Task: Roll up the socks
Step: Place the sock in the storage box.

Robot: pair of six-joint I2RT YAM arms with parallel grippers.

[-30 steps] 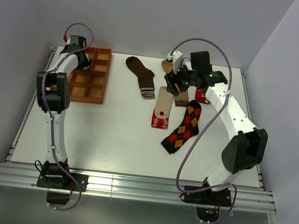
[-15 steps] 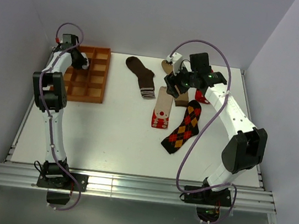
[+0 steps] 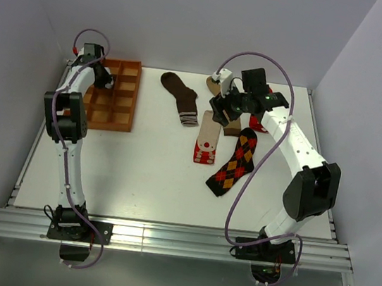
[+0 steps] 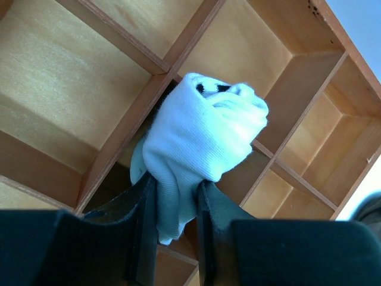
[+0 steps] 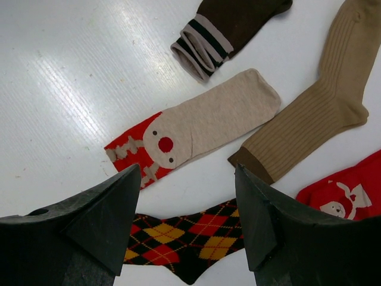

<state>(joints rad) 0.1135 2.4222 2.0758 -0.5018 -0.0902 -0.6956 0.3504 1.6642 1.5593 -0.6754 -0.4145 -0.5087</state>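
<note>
My left gripper (image 3: 101, 78) is over the far left part of the orange-brown tray (image 3: 134, 99). It is shut on a rolled white sock (image 4: 202, 131), held above the tray's dividers (image 4: 119, 137). My right gripper (image 3: 223, 109) is open and empty, hovering (image 5: 186, 179) above the far end of the beige red-toed sock (image 5: 208, 116), beside the tan sock. The black-orange argyle sock, the dark brown striped-cuff sock (image 5: 226, 24) and the red sock (image 5: 351, 190) lie flat around them. In the top view the right arm partly hides the tan sock (image 3: 232, 126).
The tray has several wooden compartments. In the top view the brown sock (image 3: 181, 96), beige sock (image 3: 207, 139), argyle sock (image 3: 234, 165) and red sock (image 3: 258, 124) lie at the table's far middle and right. Walls close in the left, back and right sides.
My left arm has shifted a little to the left and back over the tray with the white sock. My right gripper has hardly moved.
</note>
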